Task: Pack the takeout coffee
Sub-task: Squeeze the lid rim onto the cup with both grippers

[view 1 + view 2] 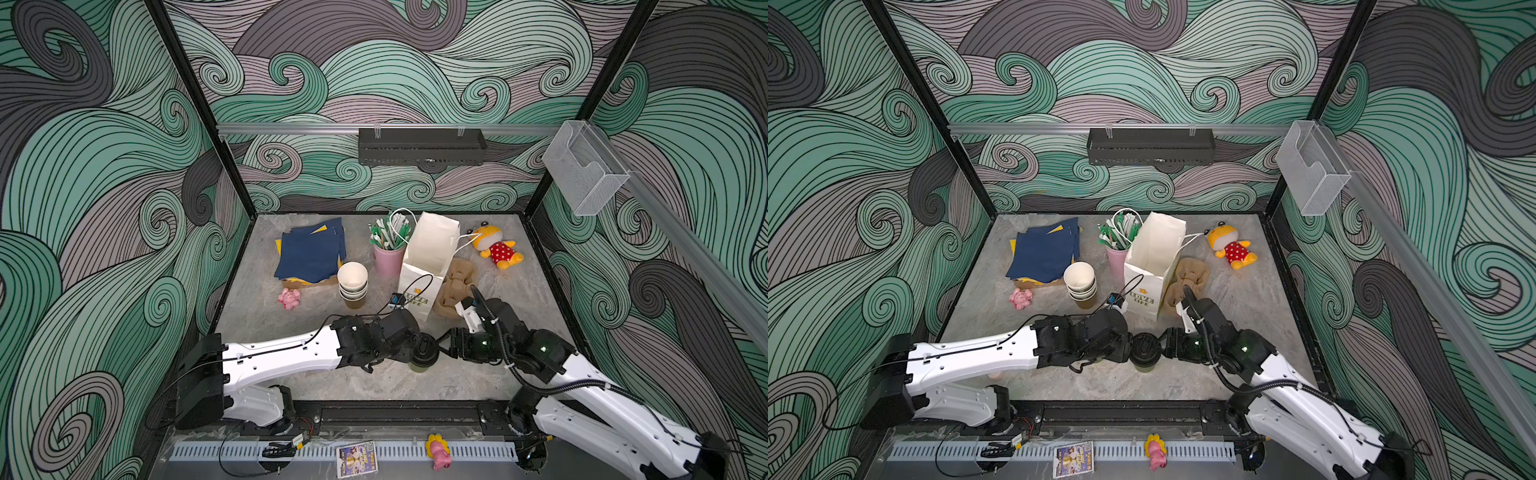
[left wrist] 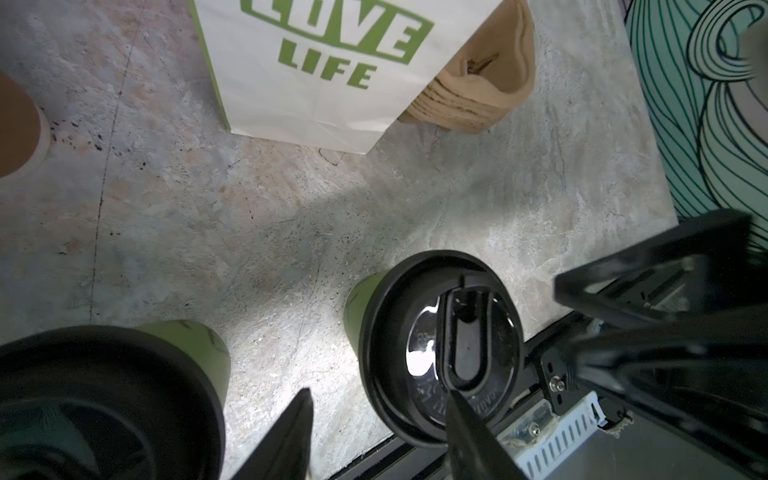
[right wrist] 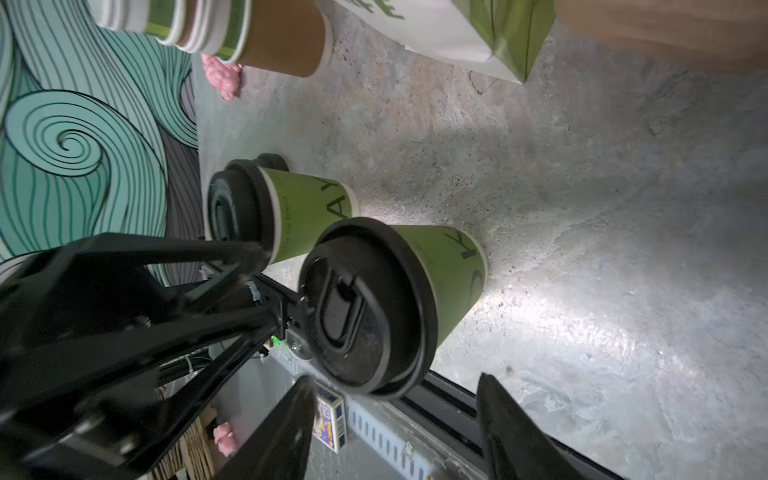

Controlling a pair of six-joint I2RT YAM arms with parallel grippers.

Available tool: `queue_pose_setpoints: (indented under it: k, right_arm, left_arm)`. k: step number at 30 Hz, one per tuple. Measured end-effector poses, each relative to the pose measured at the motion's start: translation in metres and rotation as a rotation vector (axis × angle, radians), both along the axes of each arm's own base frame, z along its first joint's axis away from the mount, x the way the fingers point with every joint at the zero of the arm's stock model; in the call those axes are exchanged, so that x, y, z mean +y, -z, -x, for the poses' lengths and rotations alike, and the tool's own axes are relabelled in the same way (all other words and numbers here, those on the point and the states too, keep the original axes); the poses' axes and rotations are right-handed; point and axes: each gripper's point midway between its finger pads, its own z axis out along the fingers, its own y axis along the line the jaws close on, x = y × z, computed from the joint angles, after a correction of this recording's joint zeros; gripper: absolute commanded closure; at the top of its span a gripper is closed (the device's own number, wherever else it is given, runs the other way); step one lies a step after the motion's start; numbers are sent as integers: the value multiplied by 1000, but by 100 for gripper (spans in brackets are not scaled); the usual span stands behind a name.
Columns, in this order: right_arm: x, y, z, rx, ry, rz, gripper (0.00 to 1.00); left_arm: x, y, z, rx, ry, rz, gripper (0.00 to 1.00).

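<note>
Coffee, takeout, two lidded cups: first cup (image 1: 423,353) is stood in front of the paper bag (image 1: 430,253); second cup (image 3: 291,208) beside it, under the left arm. Both the left gripper (image 2: 379,392) and the right gripper (image 3: 394,377) are set at the first cup from opposite sides, jaws part-open, nothing held. Risk: cup tipped or grippers clashed if both are closed together. Stacked empty cups (image 1: 353,282) and brown carriers (image 1: 455,282) are ranged either side of the bag, narrowing the approach.

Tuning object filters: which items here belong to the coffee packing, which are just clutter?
Job: two olive-green paper cups with black plastic lids; white paper LOVE LIFE bag.
Clutter: pink cup of straws; navy paper napkins; stack of empty paper cups; yellow plush toy; small pink toy.
</note>
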Motion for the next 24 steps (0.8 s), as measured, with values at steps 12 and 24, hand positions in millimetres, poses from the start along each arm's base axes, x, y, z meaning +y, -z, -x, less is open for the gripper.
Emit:
queue_pose_setpoints:
  k: [12, 24]
  right_arm:
    - [-3, 22, 25, 81, -55, 36, 55]
    - [7, 43, 27, 127, -89, 57, 55]
  left_arm:
    - [-6, 7, -11, 31, -17, 24, 50]
    - [-15, 17, -13, 96, -10, 27, 58]
